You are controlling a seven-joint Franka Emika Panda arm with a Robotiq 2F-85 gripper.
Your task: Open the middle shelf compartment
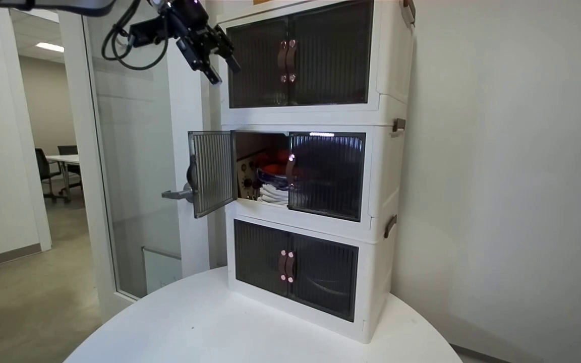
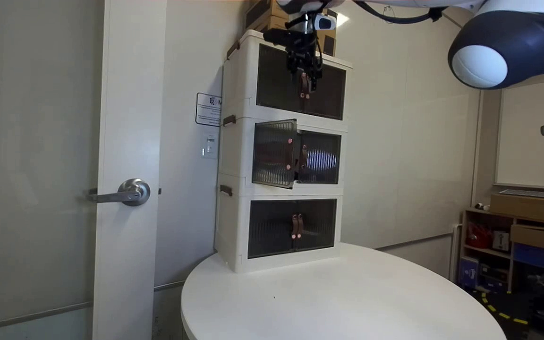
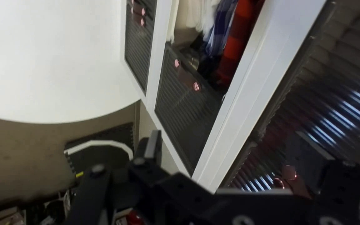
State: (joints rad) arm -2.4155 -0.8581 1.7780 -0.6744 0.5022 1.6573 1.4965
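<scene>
The middle shelf compartment [image 1: 300, 214] is a white-framed box with dark ribbed double doors. Its left door [image 1: 214, 171] is swung outward; in an exterior view the open door [image 2: 272, 153] stands ajar. Its right door [image 1: 328, 176] is closed, and it also shows in the wrist view [image 3: 183, 115]. Through the opening I see red, blue and white items. My gripper [image 1: 225, 74] is open and empty, up at the height of the top tier. In an exterior view the gripper [image 2: 304, 82] is in front of the top doors. In the wrist view its fingers [image 3: 233, 150] are spread apart.
The top tier [image 1: 331, 55] and bottom tier [image 1: 321, 272] have closed double doors. The stack stands on a round white table [image 2: 338, 302]. A glass door with a lever handle [image 1: 177, 194] is beside the stack. Cardboard boxes [image 2: 272, 21] lie on top.
</scene>
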